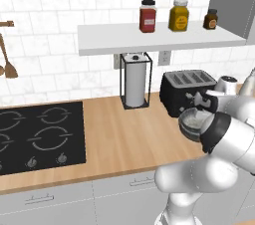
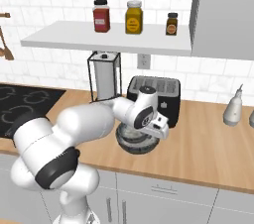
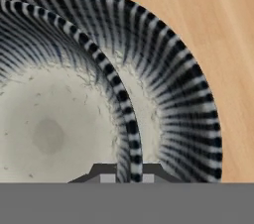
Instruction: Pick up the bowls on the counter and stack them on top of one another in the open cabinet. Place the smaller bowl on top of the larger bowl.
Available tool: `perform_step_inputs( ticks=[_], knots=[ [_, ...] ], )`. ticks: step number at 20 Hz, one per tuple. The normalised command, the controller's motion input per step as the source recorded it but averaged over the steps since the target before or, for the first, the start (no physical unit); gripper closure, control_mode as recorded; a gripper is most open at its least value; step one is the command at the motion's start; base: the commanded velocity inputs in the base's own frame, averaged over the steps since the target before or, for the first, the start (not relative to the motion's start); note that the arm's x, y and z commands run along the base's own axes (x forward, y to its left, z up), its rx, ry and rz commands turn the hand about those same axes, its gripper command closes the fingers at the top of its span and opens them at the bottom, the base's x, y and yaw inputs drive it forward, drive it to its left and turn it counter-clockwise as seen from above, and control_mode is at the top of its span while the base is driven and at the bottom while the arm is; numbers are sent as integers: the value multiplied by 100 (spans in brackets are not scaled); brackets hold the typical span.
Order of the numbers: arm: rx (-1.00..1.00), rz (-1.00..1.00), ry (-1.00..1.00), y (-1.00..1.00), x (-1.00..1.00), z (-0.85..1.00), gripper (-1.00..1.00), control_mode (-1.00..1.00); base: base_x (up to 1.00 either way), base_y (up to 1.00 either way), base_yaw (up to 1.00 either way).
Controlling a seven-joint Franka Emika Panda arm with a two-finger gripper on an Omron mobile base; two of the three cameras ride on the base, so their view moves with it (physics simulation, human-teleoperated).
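On counter [image 1: 129, 134] near toaster [image 1: 187, 89], gripper [image 3: 128, 178] is pinched on smaller bowl [image 3: 49, 119] rim, nested in larger bowl [image 3: 183, 104]; prob. for lifting to shelf.

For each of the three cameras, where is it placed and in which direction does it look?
Left base view: behind the arm's left, facing counter, stovetop and shelf; arm at lower right.
Right base view: behind its right, facing toaster and larger bowl; arm at lower left.
Hand view: looks down; gripper shut on smaller bowl, inside the larger.
Both base views share shelf, jars, toaster.
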Motion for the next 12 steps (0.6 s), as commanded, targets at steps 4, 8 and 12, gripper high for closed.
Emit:
perform_step_inputs(
  ticks=[4, 8, 12],
  knots=[
    [0, 0, 0, -3, 8, 0, 100, -100, 0, 0, 0],
    [0, 0, 0, 0, 0, 0, -100, -100, 0, 0, 0],
    [0, 0, 0, 0, 0, 0, -100, -100, 0, 0, 0]
  ],
)
